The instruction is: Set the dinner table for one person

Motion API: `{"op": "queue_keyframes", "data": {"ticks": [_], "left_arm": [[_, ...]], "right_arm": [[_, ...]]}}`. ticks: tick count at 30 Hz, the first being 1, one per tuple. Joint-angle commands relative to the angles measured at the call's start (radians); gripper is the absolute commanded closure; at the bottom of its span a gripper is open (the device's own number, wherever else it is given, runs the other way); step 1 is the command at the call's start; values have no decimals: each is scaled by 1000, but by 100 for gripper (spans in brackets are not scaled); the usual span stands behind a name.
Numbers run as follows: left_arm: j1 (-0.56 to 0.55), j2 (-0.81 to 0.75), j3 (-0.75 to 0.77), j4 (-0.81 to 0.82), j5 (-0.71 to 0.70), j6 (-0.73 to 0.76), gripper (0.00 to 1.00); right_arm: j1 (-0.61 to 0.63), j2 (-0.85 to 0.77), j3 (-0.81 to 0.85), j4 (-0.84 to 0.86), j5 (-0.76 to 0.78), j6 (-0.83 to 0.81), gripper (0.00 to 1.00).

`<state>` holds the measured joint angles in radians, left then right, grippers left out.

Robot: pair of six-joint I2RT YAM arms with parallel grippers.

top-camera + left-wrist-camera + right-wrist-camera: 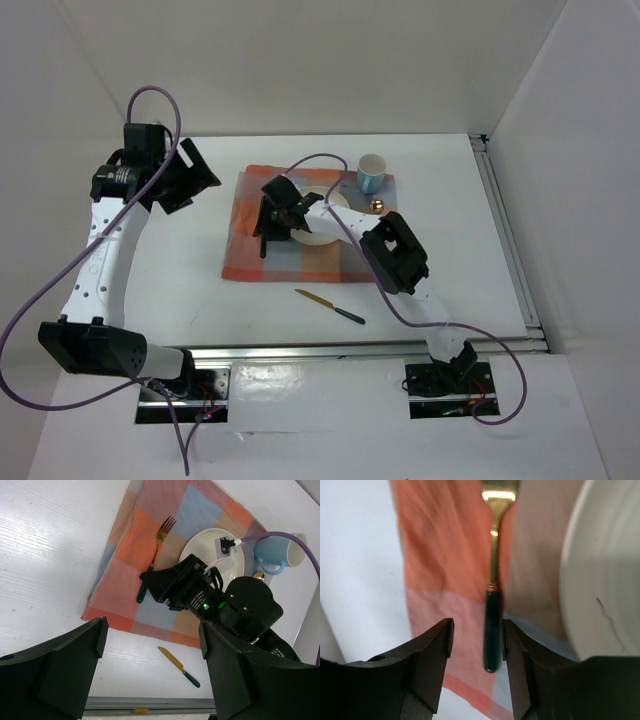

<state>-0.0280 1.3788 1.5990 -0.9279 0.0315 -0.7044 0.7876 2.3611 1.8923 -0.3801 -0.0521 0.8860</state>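
Plain white walls (300,60), metal rail (507,235), even light

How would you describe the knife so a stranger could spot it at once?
Find the checked mat on the white table. Just off its near edge, on bare tabletop, lies the knife. Unlike the fork on the mat, it has a blade, not tines.

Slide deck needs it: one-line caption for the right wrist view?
Open right gripper straddling the green-handled fork lying on the checked mat beside the white plate.
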Motion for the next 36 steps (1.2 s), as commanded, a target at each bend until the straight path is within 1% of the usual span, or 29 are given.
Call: {"op": "queue_keyframes", "data": {"ticks": [1, 2, 4, 6, 8, 10, 11, 12, 13, 15, 16, 17, 18, 19, 21, 23, 24, 25, 30, 33, 35, 36], "left_arm": [[7, -23, 41, -5, 2, 31, 8], [7, -23, 41, -5, 2, 31, 8], [7, -23, 30, -5, 2, 31, 8], [7, -34, 21, -5, 2, 31, 8], [7, -34, 21, -5, 13, 31, 8], [7, -34, 45, -5, 13, 31, 8], [7, -34, 45, -5, 13, 31, 8], [7, -34, 59, -5, 13, 31, 8], [7, -34, 70, -5, 13, 31, 8], [7, -34, 79, -5, 4, 40, 8], [16, -34, 79, -5, 4, 40, 8], [16, -24, 79, -5, 4, 40, 8], [16, -24, 79, 4, 4, 40, 8], [16, -24, 69, 14, 13, 40, 8], [16, -24, 58, 27, 24, 31, 8], [16, -14, 49, 37, 34, 22, 8], [16, -4, 49, 37, 44, 22, 8], [16, -4, 49, 37, 44, 22, 8], [16, 5, 39, 37, 44, 22, 8], [16, 5, 27, 46, 44, 22, 8], [16, 5, 18, 46, 53, 22, 8], [16, 5, 18, 46, 53, 22, 8]], "right_arm": [[2, -16, 76, 64, -6, -21, 45], [2, -31, 64, 64, -17, -21, 43], [2, -98, 30, 87, -26, -50, 43], [12, -153, -19, 87, -67, -73, 43], [12, -258, -65, 87, -90, -138, 43], [12, -342, -183, 61, -81, -194, 43], [12, -434, -235, 43, -54, -267, 42], [12, -480, -290, 21, -40, -301, 40], [12, -566, -399, -38, -13, -327, 40], [12, -640, -510, -100, 38, -393, 38], [30, -670, -589, -147, 64, -394, 37], [44, -713, -623, -234, 90, -403, 37], [58, -726, -653, -276, 139, -403, 35], [83, -726, -700, -316, 162, -382, 33], [96, -737, -746, -394, 190, -326, 29], [96, -737, -824, -395, 176, -309, 25], [96, -747, -844, -373, 167, -300, 21], [96, -757, -860, -355, 141, -309, 19], [96, -728, -871, -321, 141, -366, 19], [96, -672, -862, -310, 150, -410, 25], [96, -662, -861, -281, 111, -443, 35], [96, -661, -861, -281, 100, -443, 36]]}}
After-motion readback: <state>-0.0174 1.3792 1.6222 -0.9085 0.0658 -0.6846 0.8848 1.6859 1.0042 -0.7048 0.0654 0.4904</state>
